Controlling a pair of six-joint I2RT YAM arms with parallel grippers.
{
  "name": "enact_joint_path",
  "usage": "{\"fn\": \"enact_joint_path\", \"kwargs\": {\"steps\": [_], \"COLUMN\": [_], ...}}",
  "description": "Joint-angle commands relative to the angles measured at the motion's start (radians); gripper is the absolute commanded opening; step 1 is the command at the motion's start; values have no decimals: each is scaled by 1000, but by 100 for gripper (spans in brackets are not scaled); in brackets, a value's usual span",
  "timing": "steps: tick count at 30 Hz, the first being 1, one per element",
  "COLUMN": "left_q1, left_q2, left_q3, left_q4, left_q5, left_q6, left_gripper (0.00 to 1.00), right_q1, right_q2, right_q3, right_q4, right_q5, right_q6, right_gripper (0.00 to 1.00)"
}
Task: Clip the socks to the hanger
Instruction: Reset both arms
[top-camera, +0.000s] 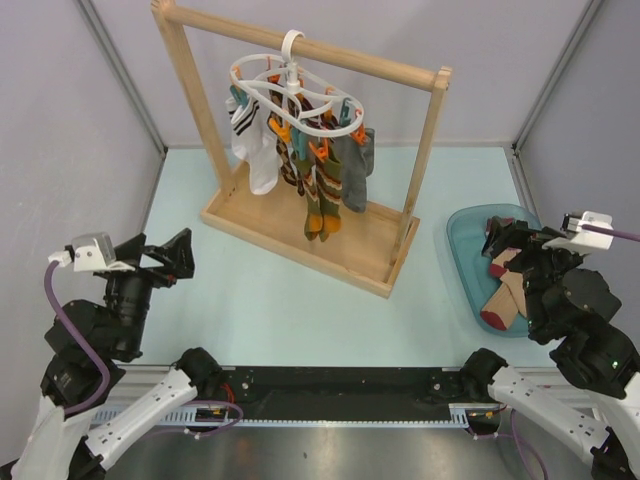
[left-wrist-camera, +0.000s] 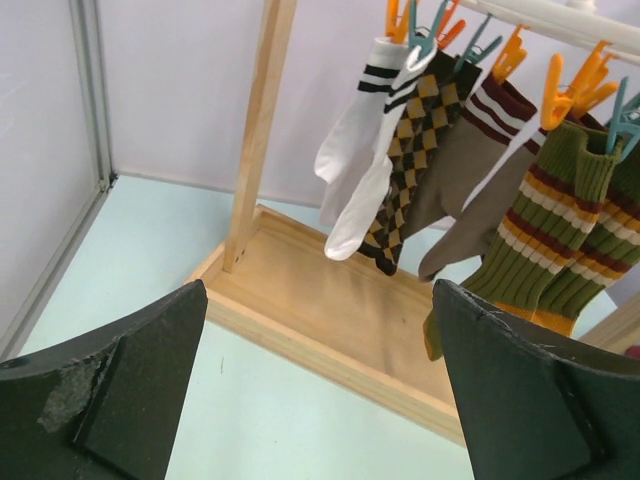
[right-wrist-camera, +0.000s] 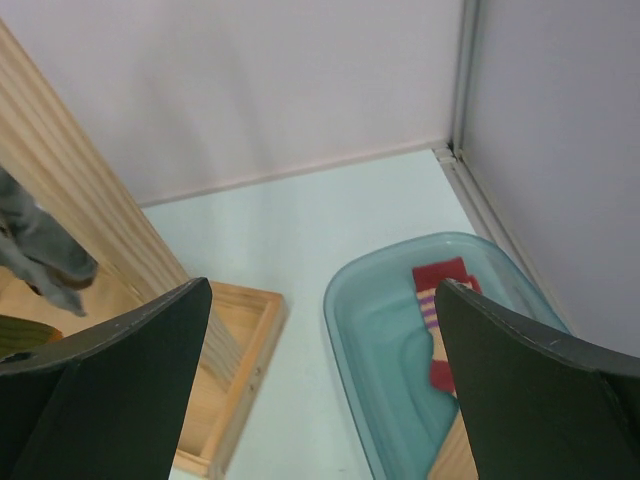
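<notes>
Both gaping wide and empty: left pincer (top-camera: 168, 258), right pincer (top-camera: 512, 238). Treat socks (top-camera: 503, 291) in teal tray (top-camera: 460, 240) at bench's (top-camera: 300, 310) right as light, limp, soft; pinch at the cuff, lift toward hanger (top-camera: 289, 68).

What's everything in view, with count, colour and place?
tall wooden rack frame: one, pale wood, table centre-back
white plastic ring hanger: one, white with orange and teal clips, hooked on the rack's bar
clipped fabric socks: several, white-striped, brown argyle, tan, green-orange, grey, on the hanger
teal plastic tray: one, teal, table right
loose socks: at least two, red-white striped and tan, in the tray
table: one, pale blue
left claw: one, black, open, empty, left side
right claw: one, black, open, empty, above the tray
</notes>
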Motion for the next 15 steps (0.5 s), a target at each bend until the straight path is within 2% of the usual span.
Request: {"fn": "enact_joint_path", "kwargs": {"steps": [1,15], "left_q1": [-4,-4], "left_q2": [-48,-51], "left_q3": [-24,-21], "left_q4": [6,20], "left_q5": [-58,-92], "left_q6": [-23,-13], "left_gripper": [100,100], "right_q1": [-2,1], "right_q2": [-43,-77], "right_q3": [-18,-54], "right_q4": [-37,5], "right_q5": [80,112], "right_q6": [22,-4], "right_gripper": [100,100]}}
